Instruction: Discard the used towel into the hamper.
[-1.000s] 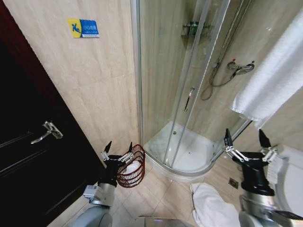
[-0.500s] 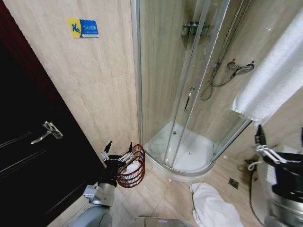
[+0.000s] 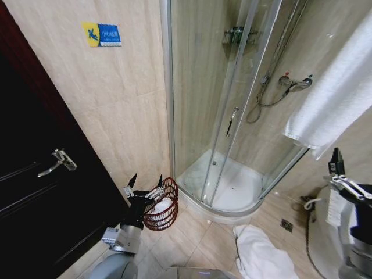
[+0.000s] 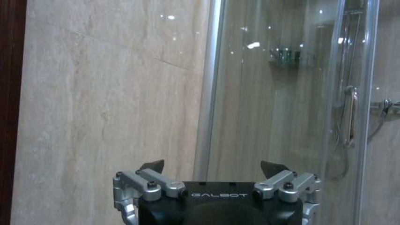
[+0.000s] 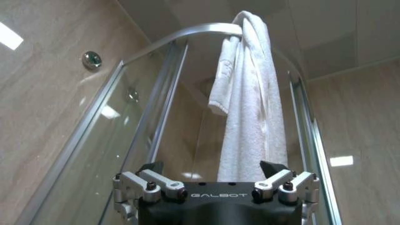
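Observation:
The hamper (image 3: 168, 216), a small reddish-brown wicker basket, stands on the floor by the tiled wall with something white inside it. My left gripper (image 3: 145, 183) is open just beside its rim, and in the left wrist view the left gripper (image 4: 212, 168) holds nothing and faces the wall. One white towel (image 3: 258, 256) lies crumpled on the floor near the shower tray. Another white towel (image 3: 334, 93) hangs over the shower rail. At the far right my right gripper (image 3: 353, 185) is raised; in its wrist view the right gripper (image 5: 212, 168) is open, pointing up at the hanging towel (image 5: 247, 103).
A dark door (image 3: 35, 192) with a metal handle (image 3: 56, 161) is on the left. The glass shower enclosure (image 3: 232, 104) and its white tray (image 3: 232, 189) fill the middle. A floor drain (image 3: 286, 224) and a white fixture (image 3: 322, 238) are at the right.
My right arm has swung to the right, from beside the floor towel toward the edge of the head view. The left arm and hamper are unchanged.

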Available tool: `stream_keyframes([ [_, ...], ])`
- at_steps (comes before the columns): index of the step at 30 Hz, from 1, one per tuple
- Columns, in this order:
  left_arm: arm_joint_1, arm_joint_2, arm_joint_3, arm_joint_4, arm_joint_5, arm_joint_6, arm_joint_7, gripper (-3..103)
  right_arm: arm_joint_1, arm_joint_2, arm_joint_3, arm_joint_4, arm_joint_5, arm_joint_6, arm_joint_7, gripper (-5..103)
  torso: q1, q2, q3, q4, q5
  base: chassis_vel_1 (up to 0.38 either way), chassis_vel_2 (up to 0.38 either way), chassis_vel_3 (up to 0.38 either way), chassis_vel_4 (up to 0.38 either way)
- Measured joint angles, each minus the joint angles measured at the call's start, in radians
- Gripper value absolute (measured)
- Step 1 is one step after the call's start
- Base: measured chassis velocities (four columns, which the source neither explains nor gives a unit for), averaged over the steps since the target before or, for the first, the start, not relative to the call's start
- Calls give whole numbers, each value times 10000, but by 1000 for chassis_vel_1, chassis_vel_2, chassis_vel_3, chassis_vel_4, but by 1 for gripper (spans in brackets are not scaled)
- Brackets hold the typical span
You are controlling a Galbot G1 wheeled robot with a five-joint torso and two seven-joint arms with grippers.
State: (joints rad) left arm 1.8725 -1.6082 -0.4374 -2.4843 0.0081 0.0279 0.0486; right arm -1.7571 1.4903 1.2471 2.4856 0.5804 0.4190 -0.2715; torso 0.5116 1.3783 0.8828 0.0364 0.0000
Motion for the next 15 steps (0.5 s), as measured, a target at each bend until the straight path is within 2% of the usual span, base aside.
stream_keyframes([
  [8, 0, 1, 0, 0, 0, 3, 0, 100, 90, -148, 98, 17, 89, -156, 28, 100, 0, 0, 0, 0, -1, -48, -51, 57, 51],
  [15, 0, 0, 0, 0, 0, 4, -1, 100, 93, -127, 90, 22, 92, -174, 27, 100, 0, 0, 0, -1, -2, -113, -109, 101, 120],
])
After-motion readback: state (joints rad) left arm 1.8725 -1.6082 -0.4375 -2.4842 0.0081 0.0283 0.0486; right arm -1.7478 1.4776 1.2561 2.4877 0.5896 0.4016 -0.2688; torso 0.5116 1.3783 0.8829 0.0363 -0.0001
